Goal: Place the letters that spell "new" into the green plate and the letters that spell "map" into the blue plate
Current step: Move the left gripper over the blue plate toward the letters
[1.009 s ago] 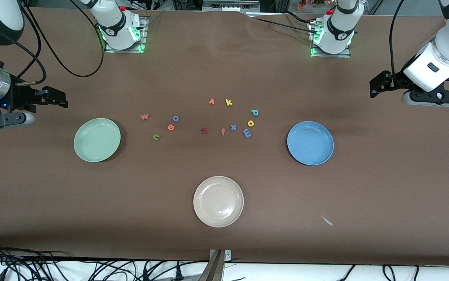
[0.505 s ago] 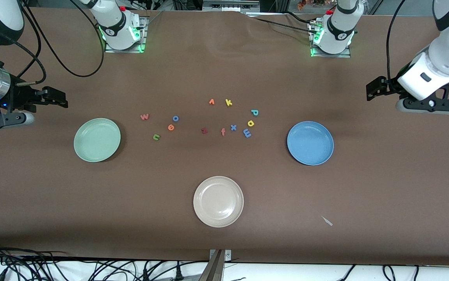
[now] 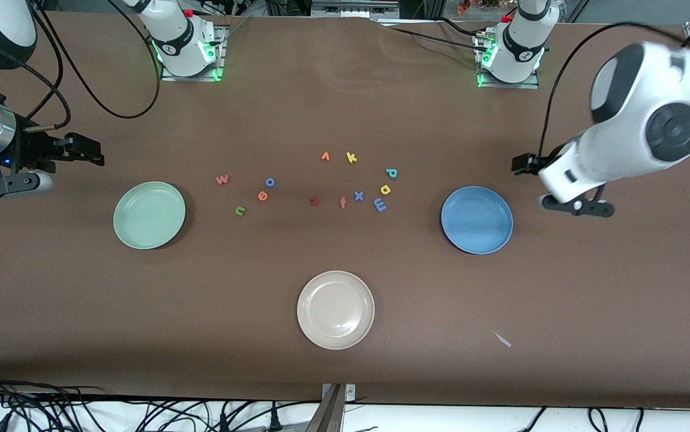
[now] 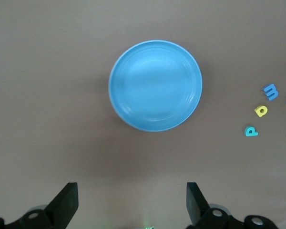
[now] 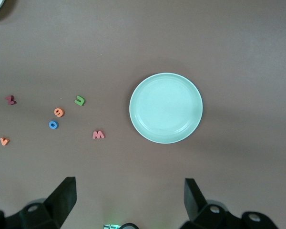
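Left pincer (image 3: pixel 522 163): wide open and holding nothing, up in the air over bare table just beside the blue plate (image 3: pixel 476 219), toward the left arm's end.
Right pincer (image 3: pixel 84 150): wide open too, holding nothing, waiting over the table at the right arm's end, near the green plate (image 3: pixel 149 215).
"map" letters: the blue m (image 3: pixel 380 204), yellow a (image 3: pixel 385 189) and teal p (image 3: pixel 391 173) lie close together on the table, between the middle and the blue plate.
"new" letters: the green n (image 3: pixel 240 210), orange e (image 3: pixel 262 195) and pink w (image 3: pixel 222 179) lie on the table near the green plate.
Plates: both have nothing in them, so the job looks not begun.
Worry one: the letters are tiny and flat, so open fingers may slide off or push one away.
Worry two: the blue x (image 3: pixel 358 195) sits right beside the m, and the blue o (image 3: pixel 269 182) right beside the e, so a wrong letter may get grabbed.
Worry three: m, a and p sit so close that picking one may bump the others.
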`<state>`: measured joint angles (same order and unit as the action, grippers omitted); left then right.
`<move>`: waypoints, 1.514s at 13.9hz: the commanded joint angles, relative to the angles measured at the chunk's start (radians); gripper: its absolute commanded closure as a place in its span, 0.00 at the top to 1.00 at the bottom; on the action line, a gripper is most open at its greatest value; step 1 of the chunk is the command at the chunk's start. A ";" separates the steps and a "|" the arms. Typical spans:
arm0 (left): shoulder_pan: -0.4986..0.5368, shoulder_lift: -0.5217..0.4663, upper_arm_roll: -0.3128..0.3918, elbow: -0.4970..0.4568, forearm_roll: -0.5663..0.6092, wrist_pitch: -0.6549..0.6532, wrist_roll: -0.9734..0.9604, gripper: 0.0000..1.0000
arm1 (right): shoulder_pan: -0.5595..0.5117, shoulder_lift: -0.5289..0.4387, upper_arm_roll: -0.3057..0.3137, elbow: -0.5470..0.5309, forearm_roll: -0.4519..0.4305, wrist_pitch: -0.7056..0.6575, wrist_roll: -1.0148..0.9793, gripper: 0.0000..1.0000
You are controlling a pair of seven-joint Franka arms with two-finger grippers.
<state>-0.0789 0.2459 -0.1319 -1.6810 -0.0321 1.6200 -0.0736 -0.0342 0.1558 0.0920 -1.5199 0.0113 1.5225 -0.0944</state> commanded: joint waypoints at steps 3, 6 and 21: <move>-0.029 0.157 0.008 0.083 -0.019 0.073 0.006 1.00 | -0.003 -0.002 0.000 0.015 0.019 -0.021 -0.011 1.00; -0.044 0.193 0.008 0.080 -0.020 0.095 0.005 1.00 | -0.004 -0.001 0.000 0.015 0.018 -0.021 -0.013 1.00; -0.136 0.245 0.009 0.067 0.000 0.216 0.003 1.00 | -0.013 0.060 -0.002 0.030 0.012 -0.011 -0.013 1.00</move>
<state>-0.1874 0.4723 -0.1324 -1.6317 -0.0323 1.8077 -0.0743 -0.0373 0.1925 0.0896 -1.5126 0.0110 1.5226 -0.0944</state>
